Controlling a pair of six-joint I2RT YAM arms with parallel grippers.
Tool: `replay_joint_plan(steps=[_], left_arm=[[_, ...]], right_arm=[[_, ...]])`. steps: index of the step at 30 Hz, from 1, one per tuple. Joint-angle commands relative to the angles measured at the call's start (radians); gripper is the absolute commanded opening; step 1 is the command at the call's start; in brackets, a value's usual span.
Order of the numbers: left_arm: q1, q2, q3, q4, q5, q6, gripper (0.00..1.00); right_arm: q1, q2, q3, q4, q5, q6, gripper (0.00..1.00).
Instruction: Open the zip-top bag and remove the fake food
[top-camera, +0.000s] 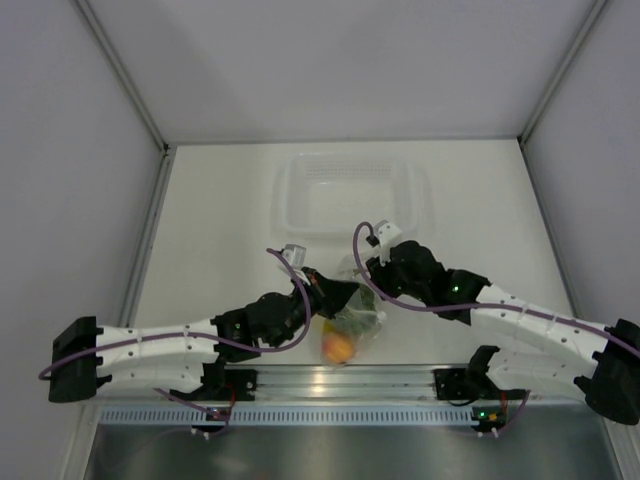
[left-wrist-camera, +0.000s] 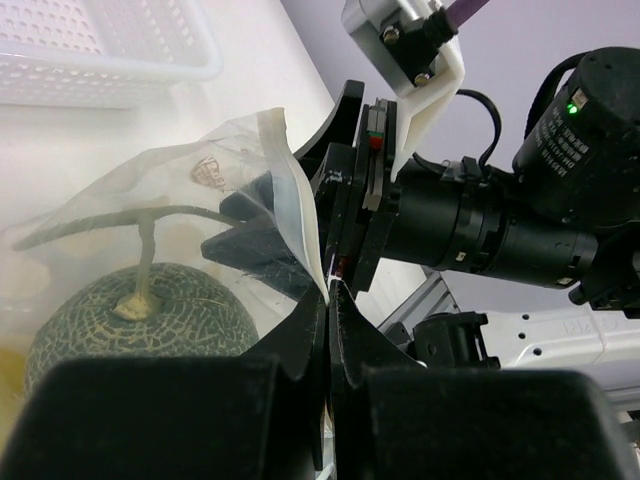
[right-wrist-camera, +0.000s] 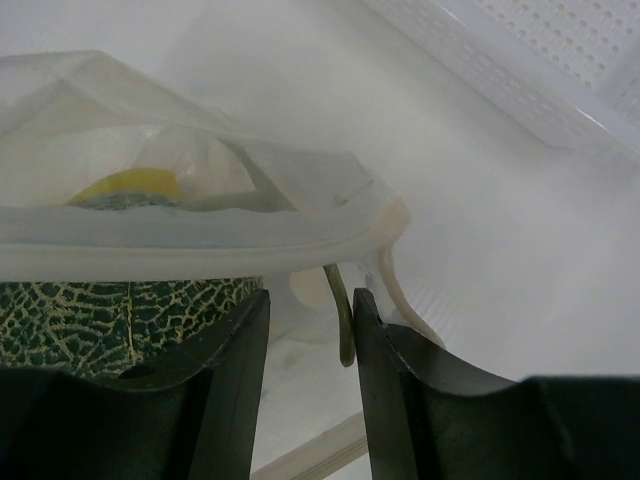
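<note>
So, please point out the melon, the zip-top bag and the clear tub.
melon (left-wrist-camera: 190, 320), left wrist view, on its netted green skin.
zip-top bag (right-wrist-camera: 180, 255), right wrist view, on its zip strip.
clear tub (top-camera: 345, 205), top view, on its bare floor.

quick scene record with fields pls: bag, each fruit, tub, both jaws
zip-top bag: between the two arms, in front of the tub
melon: inside bag, stem up
yellow fruit: inside bag, beside melon
orange-red fruit: at bag's near end, in or out unclear
clear tub: behind the bag
left jaws: shut on bag's top edge
right jaws: parted at bag's rim, melon stem in the gap
</note>
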Motion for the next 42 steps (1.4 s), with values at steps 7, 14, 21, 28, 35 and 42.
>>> replay_joint_plan(steps=[7,14,21,28,35,42], left_arm=[[-0.006,0.009,0.019,0.060,0.002,-0.010,0.00],[-0.004,0.006,0.021,0.060,0.011,-0.012,0.00],[-0.004,-0.006,0.012,0.060,0.008,-0.010,0.00],[-0.004,0.011,0.009,0.059,0.000,-0.008,0.00],[-0.004,0.023,-0.004,0.059,-0.020,-0.005,0.00],[-0.004,-0.001,-0.047,0.056,-0.093,-0.018,0.00]], right_arm=[[-0.015,-0.019,-0.071,0.113,-0.067,-0.062,0.33],[-0.017,-0.043,-0.111,0.189,0.007,-0.071,0.04],[-0.015,-0.051,-0.116,0.203,0.004,-0.080,0.00],[-0.012,-0.118,-0.093,0.209,-0.047,-0.053,0.00],[-0.005,-0.174,-0.030,0.124,-0.042,-0.045,0.00],[0.000,-0.283,-0.021,0.065,-0.036,-0.057,0.00]])
